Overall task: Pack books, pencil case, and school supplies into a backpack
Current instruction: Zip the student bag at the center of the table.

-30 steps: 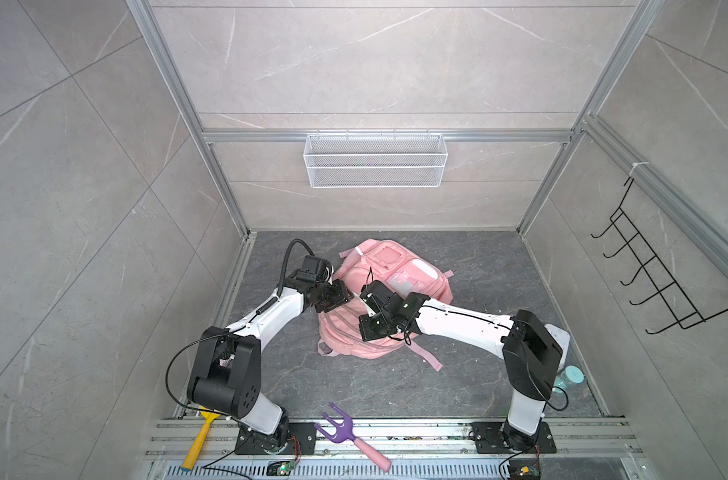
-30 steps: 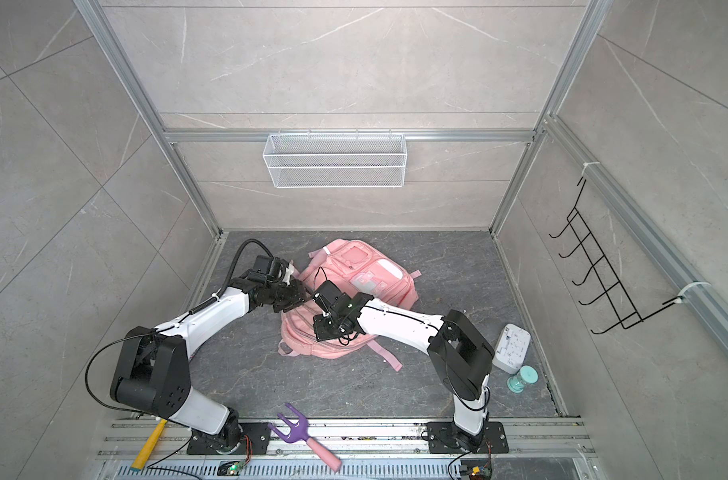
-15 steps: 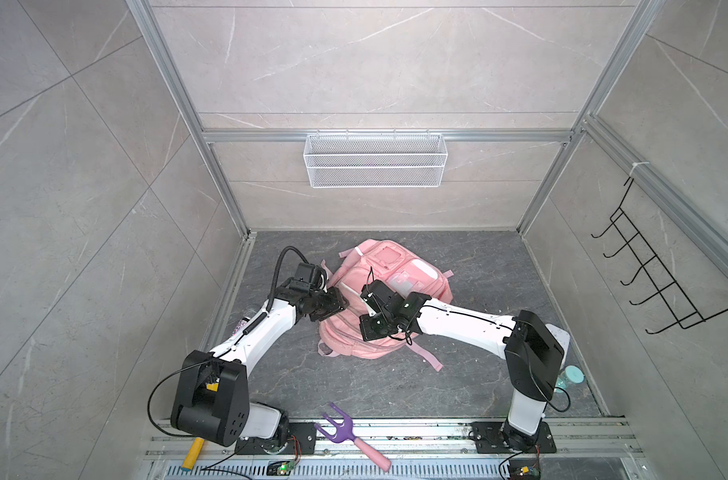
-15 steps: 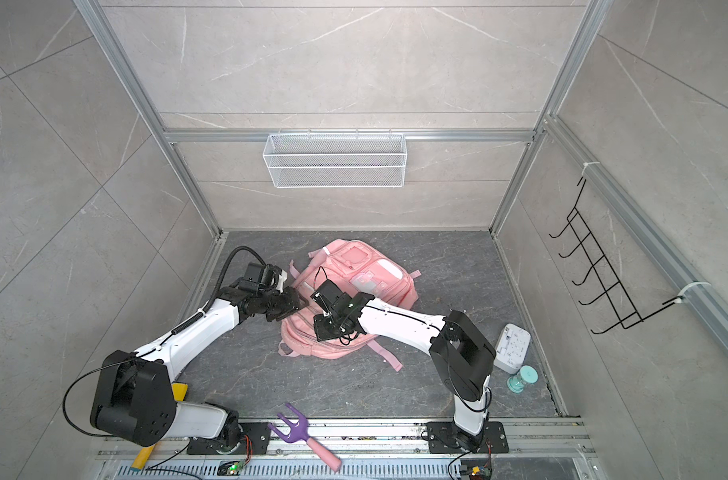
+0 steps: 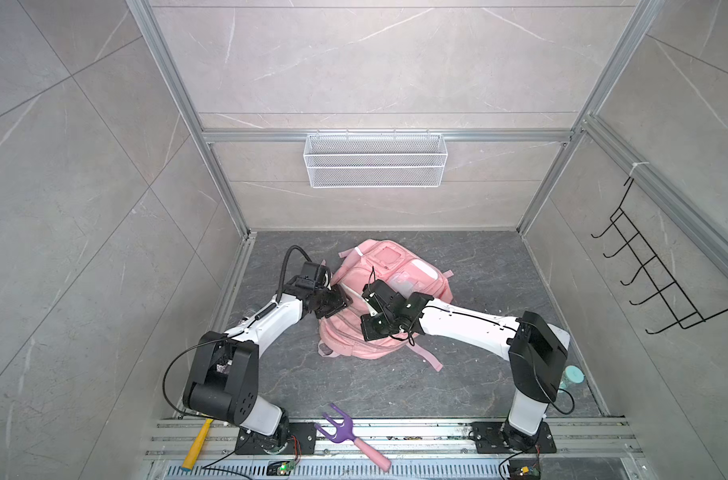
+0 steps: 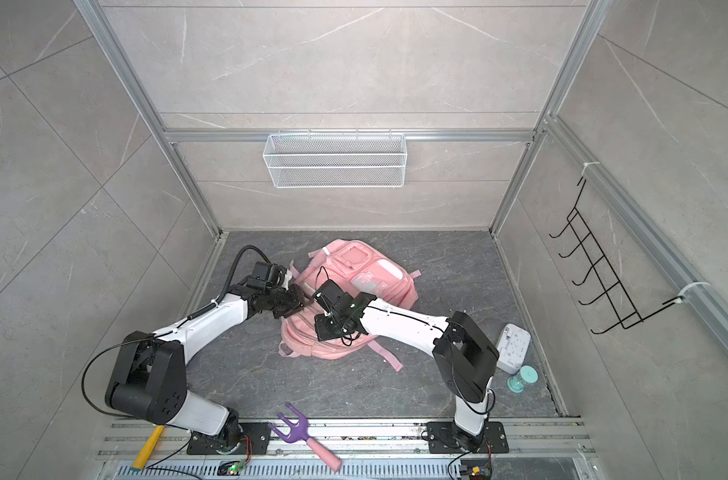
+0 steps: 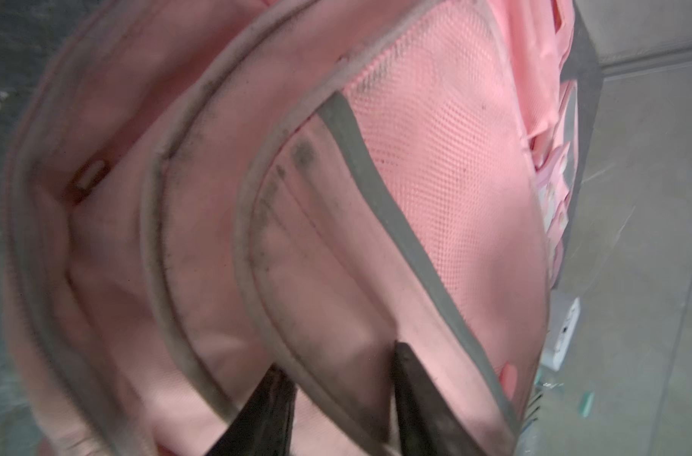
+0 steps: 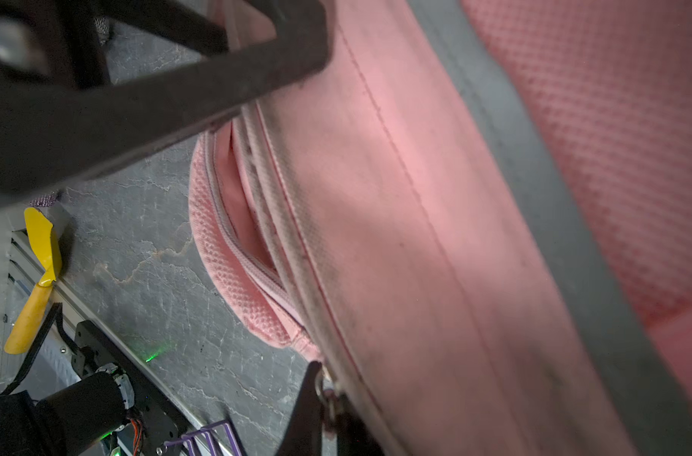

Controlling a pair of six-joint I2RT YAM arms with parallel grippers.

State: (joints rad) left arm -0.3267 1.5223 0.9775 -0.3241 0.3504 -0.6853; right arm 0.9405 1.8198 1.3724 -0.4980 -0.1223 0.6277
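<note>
The left claw has edged in against the near-left edge of the backpack, and its jaws have drawn closer than they stood a second ago. In the left wrist view they sit astride a grey-piped rim, with pink cloth between them. That view is blurred, so I cannot tell whether they already bite the rim or only bracket it. The left arm's elbow has swung about during that second, while the claw itself has shifted only a little.

The right claw has not stirred. It stays pressed together, pinching the zip pull at the side of the backpack. A gap in the zip stands open just beyond it.

The backpack lies flat where it was, in the middle of the tabletop between the two arms. No books, pencil case or supplies show anywhere outside it. My guess is that they are already inside and only the closing remains.

The left claw's closing looks like a brace. Once it holds the rim taut, the right claw can draw the zip along without dragging the whole backpack. If the rim slips free, the cloth will likely bunch under the pull.
</note>
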